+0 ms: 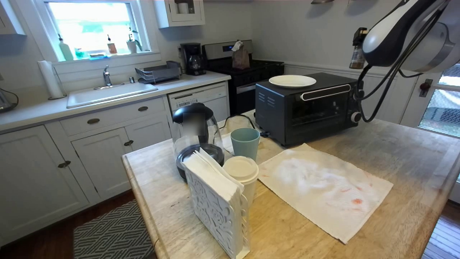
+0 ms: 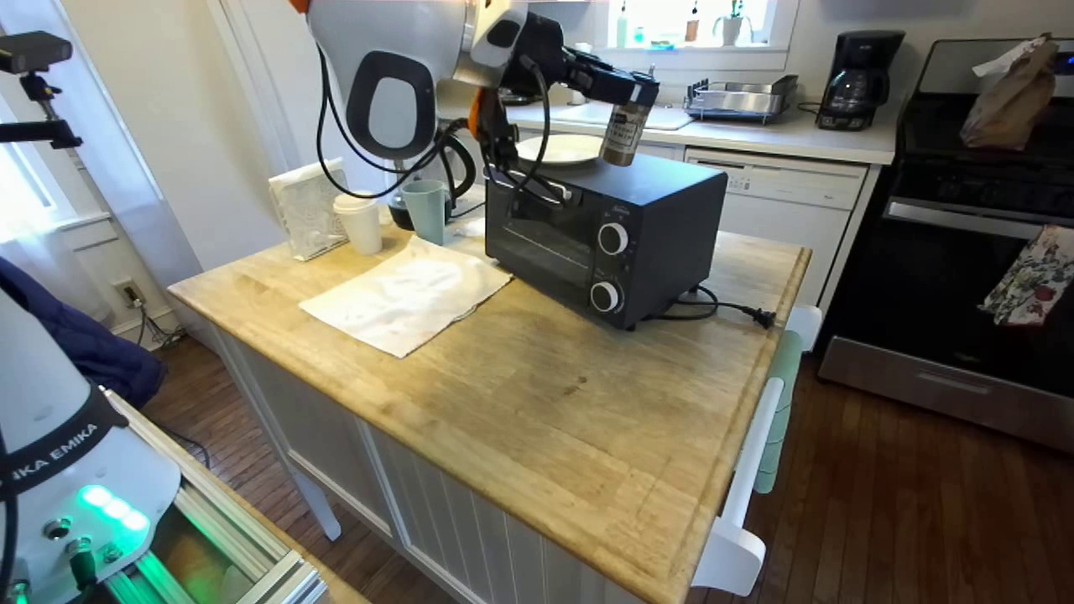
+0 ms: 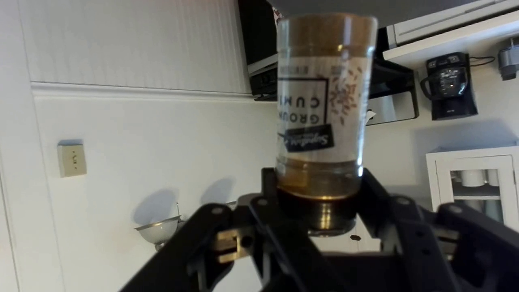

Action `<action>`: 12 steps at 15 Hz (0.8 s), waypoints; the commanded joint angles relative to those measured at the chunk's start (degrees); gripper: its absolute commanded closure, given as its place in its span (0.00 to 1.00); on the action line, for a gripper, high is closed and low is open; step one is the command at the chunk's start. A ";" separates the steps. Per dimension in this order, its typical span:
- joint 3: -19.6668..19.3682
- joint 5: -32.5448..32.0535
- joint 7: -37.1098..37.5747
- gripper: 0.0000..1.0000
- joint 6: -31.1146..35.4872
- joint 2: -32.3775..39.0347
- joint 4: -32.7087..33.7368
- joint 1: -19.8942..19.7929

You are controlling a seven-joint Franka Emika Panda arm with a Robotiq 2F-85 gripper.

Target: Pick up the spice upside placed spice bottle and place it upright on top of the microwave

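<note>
The spice bottle, a clear jar with brown contents, a pale label and a dark cap, shows in both exterior views [image 1: 357, 57] [image 2: 625, 132] and in the wrist view [image 3: 320, 105]. My gripper [image 3: 318, 186] is shut on its dark cap end, also seen in an exterior view [image 2: 639, 85]. The bottle hangs in the air cap up, slightly tilted in an exterior view; the wrist picture shows it inverted. The black toaster oven [image 1: 309, 115] [image 2: 570, 239] stands on the wooden table. The bottle is above the level of its top, near the knob end, apart from it.
A white plate [image 1: 293, 81] lies on the toaster oven's top. A teal mug [image 1: 245, 142], a lidded white cup [image 1: 241, 169], a glass kettle [image 1: 197, 144] and a napkin holder [image 1: 219, 208] stand nearby. A stained paper towel [image 1: 323, 187] lies before the oven. Cables hang from the arm.
</note>
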 commanded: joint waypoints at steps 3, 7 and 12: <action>-1.40 -4.63 2.83 0.75 2.63 4.80 3.51 0.39; -1.70 -6.73 3.82 0.75 3.65 6.80 4.61 0.16; -2.54 -8.05 4.96 0.75 4.19 9.83 5.54 -0.66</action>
